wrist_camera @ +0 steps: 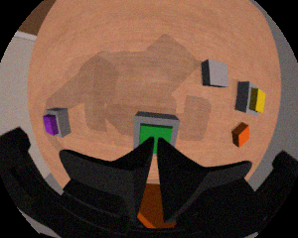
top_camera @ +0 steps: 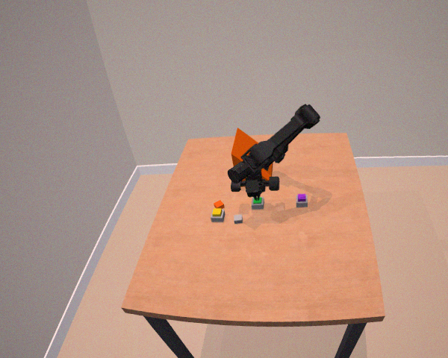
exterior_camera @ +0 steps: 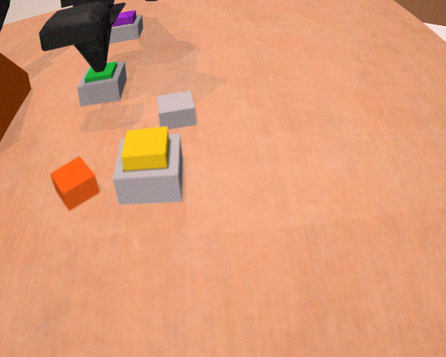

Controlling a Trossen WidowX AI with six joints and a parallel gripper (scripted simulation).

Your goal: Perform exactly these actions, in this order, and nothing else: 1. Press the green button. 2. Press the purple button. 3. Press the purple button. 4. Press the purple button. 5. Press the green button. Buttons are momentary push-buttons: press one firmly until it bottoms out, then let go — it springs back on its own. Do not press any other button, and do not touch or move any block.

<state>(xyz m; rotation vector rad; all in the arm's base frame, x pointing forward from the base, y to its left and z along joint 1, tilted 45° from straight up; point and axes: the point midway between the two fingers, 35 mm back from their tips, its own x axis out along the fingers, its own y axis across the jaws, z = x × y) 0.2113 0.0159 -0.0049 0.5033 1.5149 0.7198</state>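
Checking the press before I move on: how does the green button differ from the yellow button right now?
The green push-button cap sits low, nearly level with the rim of its grey housing, while the yellow push-button cap stands tall above its own. The shut black gripper has its tip on the green one; nothing touches the yellow one. Green lies mid-row, yellow at the end beside the small orange block. Both are square caps in grey housings.

Matt wood-grain table [top_camera: 254, 269] (smooth)
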